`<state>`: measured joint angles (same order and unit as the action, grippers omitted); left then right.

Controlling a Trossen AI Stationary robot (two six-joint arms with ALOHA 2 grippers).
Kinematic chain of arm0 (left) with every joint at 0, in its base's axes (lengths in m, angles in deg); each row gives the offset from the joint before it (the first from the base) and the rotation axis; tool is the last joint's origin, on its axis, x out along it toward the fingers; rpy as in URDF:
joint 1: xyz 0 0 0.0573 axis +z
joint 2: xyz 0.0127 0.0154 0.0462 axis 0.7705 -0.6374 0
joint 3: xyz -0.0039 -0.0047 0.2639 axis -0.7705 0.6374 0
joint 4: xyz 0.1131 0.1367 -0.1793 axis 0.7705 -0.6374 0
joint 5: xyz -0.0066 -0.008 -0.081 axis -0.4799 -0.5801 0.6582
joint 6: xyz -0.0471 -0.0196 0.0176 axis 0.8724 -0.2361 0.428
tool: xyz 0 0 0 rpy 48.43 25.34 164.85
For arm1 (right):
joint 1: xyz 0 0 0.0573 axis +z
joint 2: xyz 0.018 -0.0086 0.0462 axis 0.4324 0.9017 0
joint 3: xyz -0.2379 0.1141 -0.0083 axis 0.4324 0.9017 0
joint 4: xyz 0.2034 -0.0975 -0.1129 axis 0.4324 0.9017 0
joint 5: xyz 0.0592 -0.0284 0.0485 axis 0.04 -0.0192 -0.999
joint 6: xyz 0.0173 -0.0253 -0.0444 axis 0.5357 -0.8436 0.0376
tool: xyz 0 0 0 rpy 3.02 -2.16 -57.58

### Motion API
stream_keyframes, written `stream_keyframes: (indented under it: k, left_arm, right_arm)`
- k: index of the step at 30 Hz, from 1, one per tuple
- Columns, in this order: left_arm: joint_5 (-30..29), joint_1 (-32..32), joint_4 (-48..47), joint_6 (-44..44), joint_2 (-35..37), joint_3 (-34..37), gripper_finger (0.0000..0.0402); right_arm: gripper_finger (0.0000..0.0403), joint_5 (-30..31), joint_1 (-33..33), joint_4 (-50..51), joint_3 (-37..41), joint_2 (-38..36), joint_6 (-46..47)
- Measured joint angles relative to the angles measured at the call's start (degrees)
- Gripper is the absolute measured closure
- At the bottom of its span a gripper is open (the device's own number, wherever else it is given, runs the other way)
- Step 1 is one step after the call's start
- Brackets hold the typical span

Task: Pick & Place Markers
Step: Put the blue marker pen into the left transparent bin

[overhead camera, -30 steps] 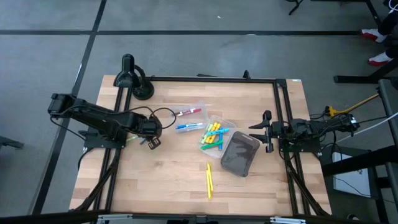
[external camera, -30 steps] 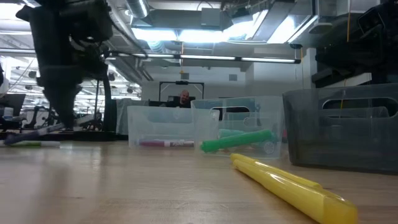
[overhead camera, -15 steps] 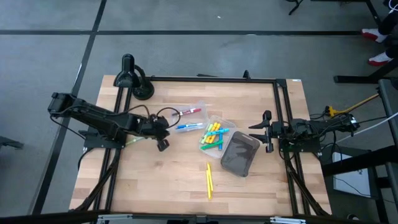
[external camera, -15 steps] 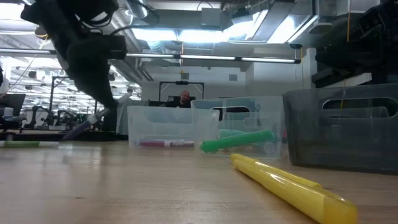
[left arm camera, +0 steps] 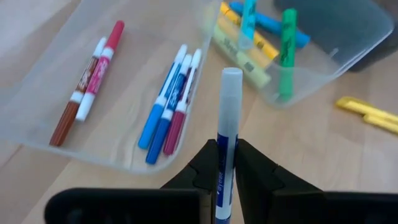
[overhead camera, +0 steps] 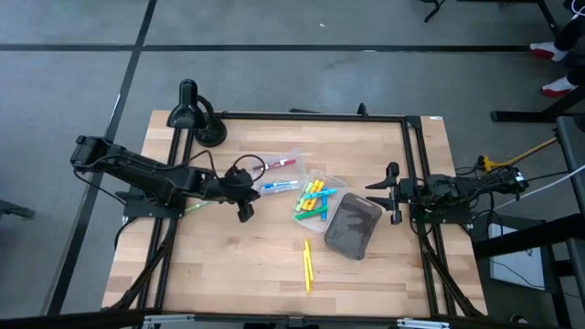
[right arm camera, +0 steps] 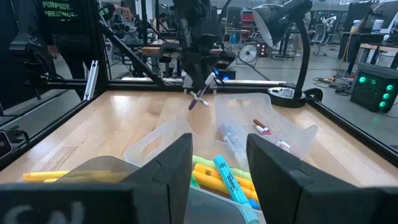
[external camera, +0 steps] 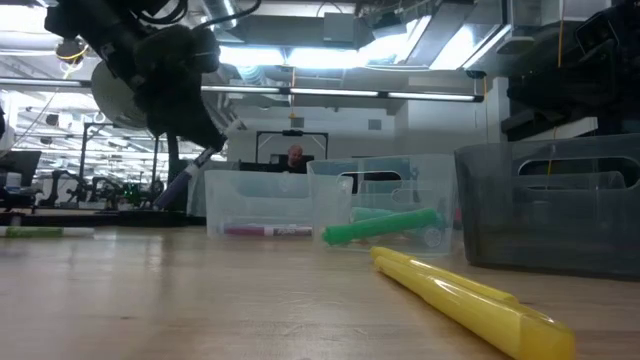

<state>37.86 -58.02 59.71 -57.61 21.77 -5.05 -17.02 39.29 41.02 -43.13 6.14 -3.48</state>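
Pinching a blue marker (left arm camera: 225,162) between its fingers (left arm camera: 200,168), the left gripper (overhead camera: 243,206) holds it off the desk (overhead camera: 238,265), just beside the clear tray (left arm camera: 118,158) containing blue and red markers (left arm camera: 168,102). Further markers lie in a second clear tray (overhead camera: 315,203) next to the dark grey bin (overhead camera: 352,227), and two yellow markers rest loose on the desk. The right gripper (overhead camera: 393,194) sits by the bin with fingers spread, holding nothing.

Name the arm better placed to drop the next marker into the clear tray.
Left. Its gripper is shut on a blue marker beside the clear tray that holds blue and red pens. The right gripper waits open and empty beyond the dark bin.
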Motion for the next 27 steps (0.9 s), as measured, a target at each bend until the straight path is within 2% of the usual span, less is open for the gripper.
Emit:
stream_keyframes:
  k: [17,27]
  left_arm:
    - [-5.6,-2.4,8.0,-3.0,0.0,0.0,0.037]
    - [-5.5,-3.0,17.1,-8.0,0.0,0.0,0.037]
  right_arm:
    - [0.0251,0.0,0.0,0.0,0.0,0.0,0.0]
    - [0.0251,0.0,0.0,0.0,0.0,0.0,0.0]
